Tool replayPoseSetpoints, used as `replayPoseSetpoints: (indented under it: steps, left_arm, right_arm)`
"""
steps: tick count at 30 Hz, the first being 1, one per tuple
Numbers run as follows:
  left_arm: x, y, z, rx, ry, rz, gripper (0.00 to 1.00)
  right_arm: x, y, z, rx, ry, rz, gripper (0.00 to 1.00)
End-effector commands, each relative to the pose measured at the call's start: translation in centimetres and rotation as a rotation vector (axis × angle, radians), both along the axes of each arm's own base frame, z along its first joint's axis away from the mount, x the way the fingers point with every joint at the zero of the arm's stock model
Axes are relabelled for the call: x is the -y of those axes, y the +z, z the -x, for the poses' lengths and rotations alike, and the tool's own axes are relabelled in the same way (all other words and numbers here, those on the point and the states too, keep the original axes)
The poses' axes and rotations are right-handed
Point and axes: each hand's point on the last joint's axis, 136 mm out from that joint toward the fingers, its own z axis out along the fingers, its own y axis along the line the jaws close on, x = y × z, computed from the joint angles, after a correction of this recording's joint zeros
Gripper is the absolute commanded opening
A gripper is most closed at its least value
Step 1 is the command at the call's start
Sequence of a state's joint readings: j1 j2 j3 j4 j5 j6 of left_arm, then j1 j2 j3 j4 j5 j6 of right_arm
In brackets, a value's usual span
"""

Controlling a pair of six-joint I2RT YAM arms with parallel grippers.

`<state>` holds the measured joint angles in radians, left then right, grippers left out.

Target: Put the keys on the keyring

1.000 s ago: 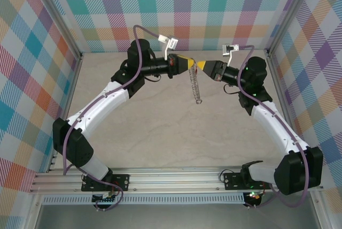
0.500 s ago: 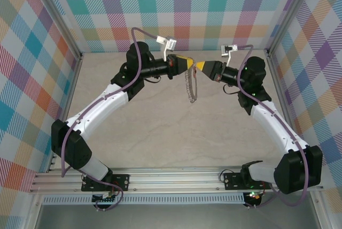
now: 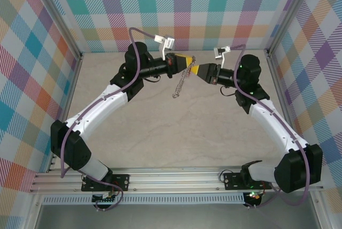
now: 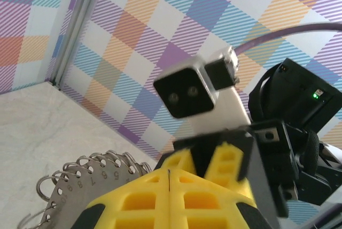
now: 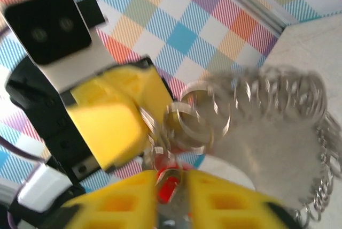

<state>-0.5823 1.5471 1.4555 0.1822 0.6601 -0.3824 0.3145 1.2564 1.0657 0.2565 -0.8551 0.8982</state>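
Note:
High over the table's far middle, my left gripper (image 3: pixel 187 59) is shut on the keyring (image 3: pixel 180 83), a silvery beaded ring that hangs slanting down to the left. In the left wrist view its yellow fingers (image 4: pixel 168 178) meet, and the keyring's numbered plate with small loops (image 4: pixel 80 186) sticks out to their left. My right gripper (image 3: pixel 196 69) faces it from the right, tip to tip. In the right wrist view its jaws (image 5: pixel 170 178) stand slightly apart, with the key's red tag (image 5: pixel 167 189) in the gap. Just beyond is the blurred keyring (image 5: pixel 267 106).
Both arms reach inward from the near rail (image 3: pixel 176 178) over a beige table (image 3: pixel 171 132) walled by checkered panels. The right wrist's camera block (image 4: pixel 189 90) sits close in front of my left fingers. An aluminium post (image 3: pixel 275 74) stands right of the right arm.
The right jaws have parted and that gripper has moved a little to the left and toward the near rail. The keyring has swung from hanging straight down to slanting left. The left gripper has stayed shut.

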Motion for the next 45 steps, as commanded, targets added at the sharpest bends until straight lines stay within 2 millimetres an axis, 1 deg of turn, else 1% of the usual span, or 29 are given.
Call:
replayPoseSetpoints:
  steps: [1, 3, 6, 9, 11, 15, 18, 20, 24, 26, 29, 32, 34, 38, 40, 42, 45]
  left_arm:
    - [-1.1, 4.4, 1.3, 0.113, 0.021, 0.087, 0.00]
    - [-1.1, 4.3, 1.4, 0.112, 0.020, 0.090, 0.00]
    - [-1.2, 4.6, 1.5, 0.115, 0.017, 0.095, 0.00]
    - [-1.2, 4.7, 1.7, 0.118, 0.014, 0.098, 0.00]
    - [-1.2, 4.8, 1.7, 0.120, 0.011, 0.101, 0.00]
    - [-1.2, 4.9, 1.9, 0.125, 0.001, 0.106, 0.00]
    - [-1.1, 5.0, 2.2, 0.128, -0.010, 0.112, 0.00]
    - [-1.0, 5.1, 2.4, 0.132, -0.019, 0.118, 0.00]
    - [-0.8, 5.1, 2.6, 0.132, -0.035, 0.126, 0.00]
    - [-0.8, 5.3, 2.8, 0.138, -0.042, 0.128, 0.00]
    - [-0.6, 5.2, 2.9, 0.135, -0.045, 0.127, 0.00]
    - [-0.6, 5.2, 2.8, 0.134, -0.043, 0.126, 0.00]
    - [-0.5, 5.1, 2.8, 0.133, -0.041, 0.124, 0.00]
    - [-0.5, 5.2, 2.8, 0.135, -0.040, 0.124, 0.00]
    - [-0.6, 5.2, 2.8, 0.138, -0.038, 0.123, 0.00]
    - [-0.6, 5.2, 2.8, 0.140, -0.039, 0.121, 0.00]
    - [-0.6, 5.3, 2.9, 0.143, -0.041, 0.122, 0.00]
  right_arm:
    - [0.6, 0.1, 1.9, 0.024, 0.029, 0.032, 0.42]
    - [1.9, 0.1, 1.7, 0.021, -0.011, 0.030, 0.45]
    - [3.5, 0.3, 1.6, 0.022, -0.068, 0.026, 0.46]
    - [4.2, 0.7, 1.5, 0.031, -0.114, 0.023, 0.45]
    - [4.4, 1.4, 1.5, 0.047, -0.134, 0.007, 0.43]
    - [4.7, 3.3, 1.2, 0.093, -0.162, -0.036, 0.35]
    - [4.8, 5.0, 1.0, 0.135, -0.177, -0.067, 0.27]
    - [4.8, 5.8, 0.8, 0.152, -0.189, -0.075, 0.25]
    - [4.6, 6.4, -0.3, 0.151, -0.199, -0.085, 0.22]
    - [4.2, 6.5, -0.7, 0.149, -0.193, -0.090, 0.21]
    - [3.2, 6.8, -0.7, 0.156, -0.168, -0.093, 0.21]
    - [1.9, 6.7, -0.4, 0.158, -0.133, -0.085, 0.20]
    - [0.9, 6.3, -0.1, 0.151, -0.105, -0.077, 0.19]
    - [-0.8, 4.5, 0.7, 0.119, -0.048, -0.043, 0.17]
    - [-0.9, 3.2, 1.0, 0.091, -0.042, -0.022, 0.16]
    - [-0.5, 2.2, 1.2, 0.084, -0.063, 0.001, 0.16]
    - [0.3, 1.8, 1.8, 0.100, -0.096, 0.030, 0.17]
